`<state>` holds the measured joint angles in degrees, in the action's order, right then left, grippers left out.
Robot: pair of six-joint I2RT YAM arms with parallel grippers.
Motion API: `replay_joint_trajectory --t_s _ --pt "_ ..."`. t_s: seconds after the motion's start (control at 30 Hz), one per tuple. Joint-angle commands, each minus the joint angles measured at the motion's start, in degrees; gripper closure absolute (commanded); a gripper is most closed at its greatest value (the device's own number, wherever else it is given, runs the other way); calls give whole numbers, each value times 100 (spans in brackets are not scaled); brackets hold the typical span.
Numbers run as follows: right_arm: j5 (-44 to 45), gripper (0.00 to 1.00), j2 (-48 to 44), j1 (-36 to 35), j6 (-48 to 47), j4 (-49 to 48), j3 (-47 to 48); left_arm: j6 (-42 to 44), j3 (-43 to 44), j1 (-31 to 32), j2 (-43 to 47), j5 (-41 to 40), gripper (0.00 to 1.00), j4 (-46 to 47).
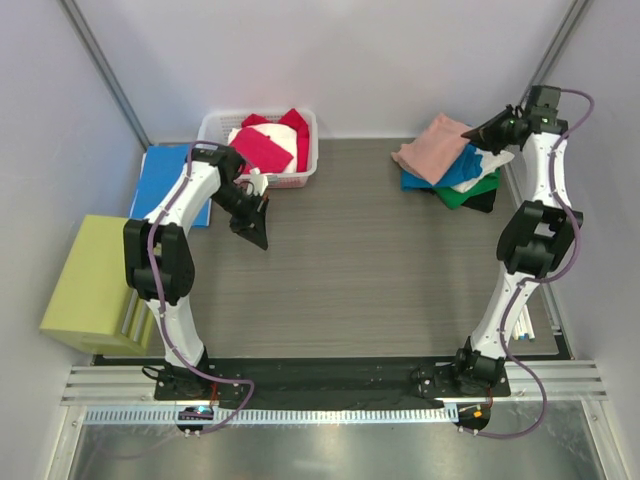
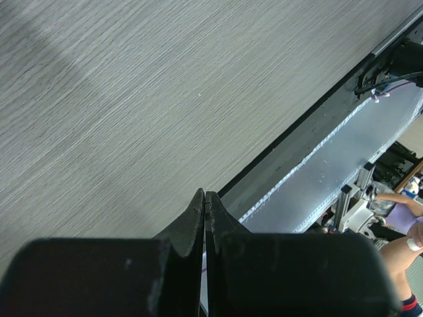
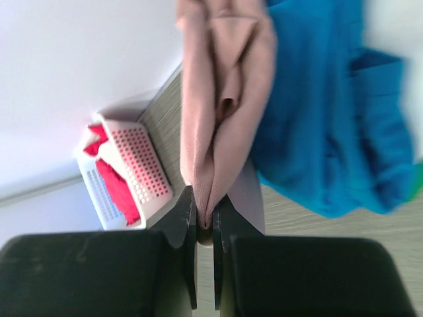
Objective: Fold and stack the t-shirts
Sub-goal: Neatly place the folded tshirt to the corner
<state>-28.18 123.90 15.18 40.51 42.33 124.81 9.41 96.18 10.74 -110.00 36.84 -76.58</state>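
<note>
Overhead first: the pink tee [image 1: 432,148] lies askew on top of the far-right pile, over the teal-blue tee [image 1: 462,172] and the green tee [image 1: 462,194]. The right end effector [image 1: 492,131] sits at its far edge. The left end effector [image 1: 252,226] hangs over bare surface [image 1: 360,270], just beside the basket [image 1: 290,181] holding a magenta tee [image 1: 262,148].

Left wrist: jaws fully together, nothing between them, only wood-grain below.

Right wrist: jaws nearly closed, pinching a doubled fold of the pink cloth at its edge.

Judgement: the fabric is light and limp and will drape and bunch, so one pinch only lets it hang. A better hold is a hem or shoulder corner, with the other arm on the opposite corner to spread it flat.
</note>
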Motion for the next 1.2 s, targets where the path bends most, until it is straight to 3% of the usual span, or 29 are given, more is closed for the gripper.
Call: replay_joint_trajectory --t_s 0.0,0.23,0.5,0.53,0.6,0.63,0.73,1.03,1.17 --pt "155 99 -305 503 255 -31 -54 114 41 -37 303 60 100 -666" --pt "252 99 -208 1056 493 109 166 149 67 -63 329 -28 100 -710" --pt "576 96 -234 1049 344 345 -335 131 199 -72 277 34 100 -780" --pt "838 82 -182 988 265 442 -239 140 182 -72 294 34 100 -771" --pt "1095 64 -147 917 98 679 -20 175 164 -81 329 -1 100 -789" --pt "1287 46 -146 873 62 715 51 184 147 -72 330 -1 100 -797" --pt "1814 24 -129 680 -78 988 543 210 59 -81 347 -1 100 -798" --pt "2555 10 -454 -32 -289 1305 1791 254 -47 -116 356 -1 100 -762" --pt "1513 0 -384 -261 -185 797 1486 202 50 -116 312 60 100 -754"
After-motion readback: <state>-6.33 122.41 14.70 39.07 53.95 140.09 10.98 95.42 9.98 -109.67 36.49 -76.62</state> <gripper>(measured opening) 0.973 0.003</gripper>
